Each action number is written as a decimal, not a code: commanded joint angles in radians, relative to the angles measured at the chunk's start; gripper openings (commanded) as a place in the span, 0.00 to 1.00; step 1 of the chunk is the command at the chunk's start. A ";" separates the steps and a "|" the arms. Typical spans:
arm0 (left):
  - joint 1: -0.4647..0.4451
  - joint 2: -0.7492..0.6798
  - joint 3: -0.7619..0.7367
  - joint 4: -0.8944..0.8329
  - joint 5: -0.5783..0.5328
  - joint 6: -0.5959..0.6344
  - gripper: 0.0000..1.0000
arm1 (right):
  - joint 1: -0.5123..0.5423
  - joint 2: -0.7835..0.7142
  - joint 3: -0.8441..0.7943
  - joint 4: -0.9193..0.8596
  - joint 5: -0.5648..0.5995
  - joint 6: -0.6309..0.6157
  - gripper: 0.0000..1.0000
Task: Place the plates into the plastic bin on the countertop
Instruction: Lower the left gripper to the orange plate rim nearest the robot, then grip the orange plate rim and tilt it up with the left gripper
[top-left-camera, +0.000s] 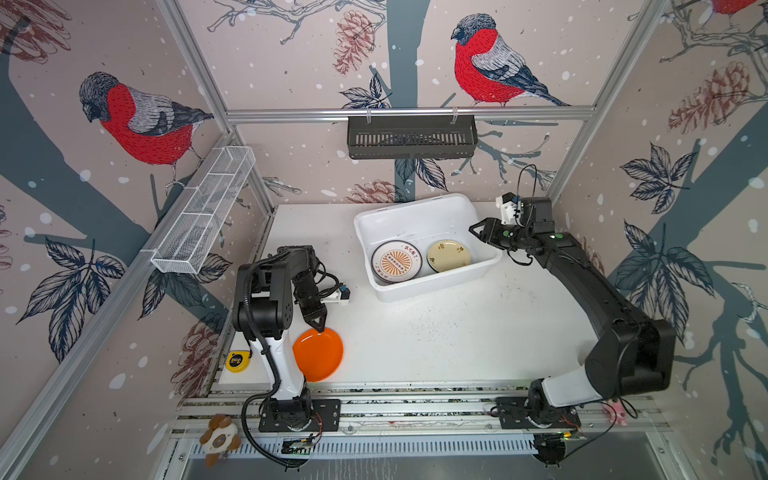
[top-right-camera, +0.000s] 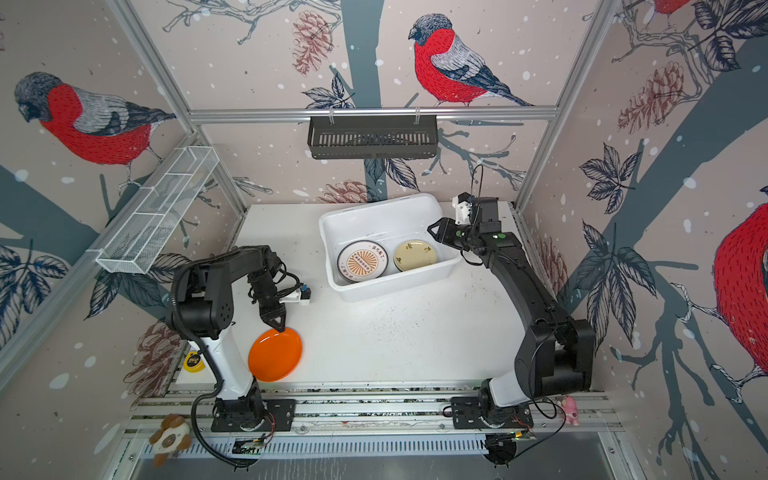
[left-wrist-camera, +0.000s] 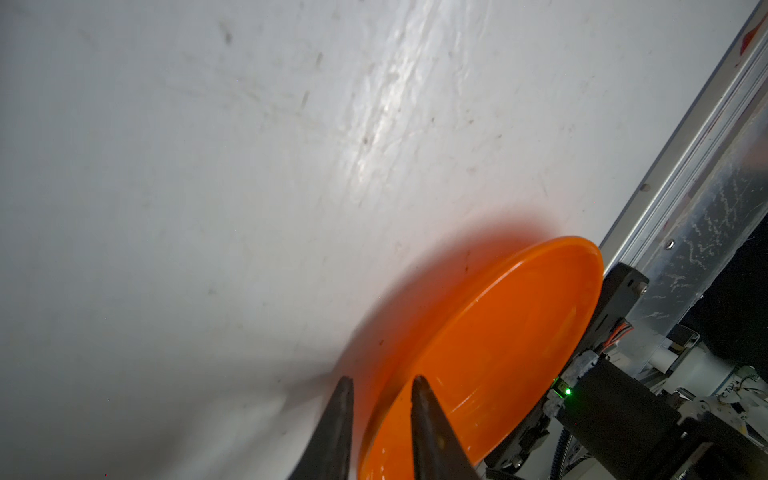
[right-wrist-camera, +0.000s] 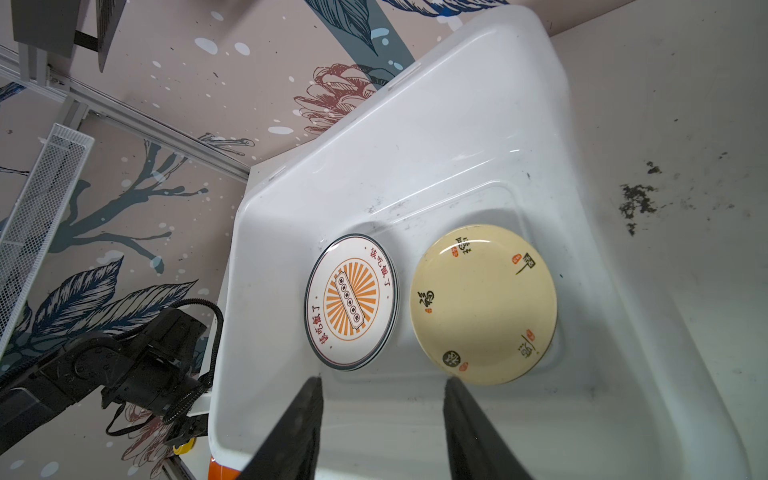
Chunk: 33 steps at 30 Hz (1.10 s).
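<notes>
An orange plate (top-left-camera: 318, 353) (top-right-camera: 275, 354) lies at the front left of the countertop (top-left-camera: 457, 332). My left gripper (top-left-camera: 319, 326) (top-right-camera: 280, 325) (left-wrist-camera: 382, 380) is closing on its far rim, one finger inside the orange plate (left-wrist-camera: 498, 332) and one under its outer wall. The white plastic bin (top-left-camera: 415, 208) (top-right-camera: 382, 203) (right-wrist-camera: 457, 104) holds a sunburst plate (top-left-camera: 397, 262) (right-wrist-camera: 351, 301) on a stack, with a cream plate (top-left-camera: 449, 255) (right-wrist-camera: 484, 303) beside it. My right gripper (top-left-camera: 473, 230) (top-right-camera: 432, 230) (right-wrist-camera: 382, 378) hangs open over the bin's right rim, holding nothing.
A black slatted basket (top-left-camera: 411, 137) hangs on the back rail. A white wire rack (top-left-camera: 203, 212) runs along the left wall. A yellow tape measure (top-left-camera: 238, 360) sits left of the left arm's base. Aluminium rails (top-left-camera: 415, 399) edge the front.
</notes>
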 joint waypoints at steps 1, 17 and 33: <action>-0.001 0.004 -0.005 -0.029 0.003 0.021 0.25 | 0.001 0.003 0.011 0.015 0.006 -0.005 0.49; 0.001 0.014 0.028 0.000 -0.012 0.008 0.06 | -0.002 0.017 0.020 0.018 0.005 -0.008 0.49; 0.097 0.113 0.223 -0.065 0.051 -0.065 0.00 | -0.009 0.038 0.025 0.034 -0.006 -0.007 0.49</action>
